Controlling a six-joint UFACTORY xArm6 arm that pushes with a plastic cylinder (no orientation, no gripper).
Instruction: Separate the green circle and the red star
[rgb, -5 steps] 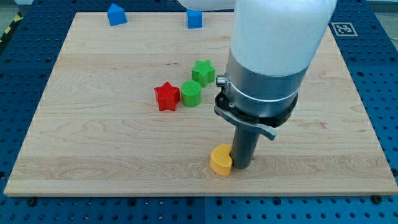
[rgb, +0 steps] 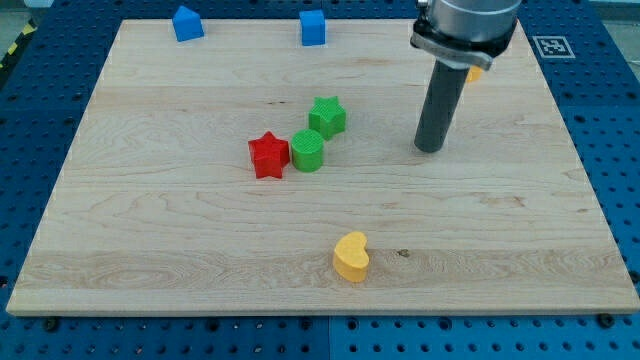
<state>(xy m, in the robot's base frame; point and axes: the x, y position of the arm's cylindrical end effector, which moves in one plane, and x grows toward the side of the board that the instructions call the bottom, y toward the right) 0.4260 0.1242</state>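
Right now my tip (rgb: 429, 149) rests on the bench (rgb: 180, 240), well to the view's right of the block cluster; this arm carries no jaws, only the straight dark rod, so no open-or-closed state applies.

To the view's left of my tip, the green circle (rgb: 308, 151) sits with the red star (rgb: 268, 156) touching it on its left side. A green star (rgb: 327, 116) stands just beside the green circle, up and to its right, nearest of the three to my tip but apart from it.

Farther from my tip, toward the view's bottom and slightly left, a yellow heart-like block (rgb: 351, 257) lies alone. Along the bench's top edge, left of the rod, are two blue blocks: one (rgb: 313, 28) nearer, a cube as far as I can tell, and another (rgb: 186, 23) farther left, with a peaked top. A sliver of yellow (rgb: 474, 71) shows behind the rod's collar; its shape is hidden.

At the view's top right, off the bench, a black-and-white square marker (rgb: 551, 46) lies on the blue perforated surface (rgb: 620, 120); no readable writing shows.
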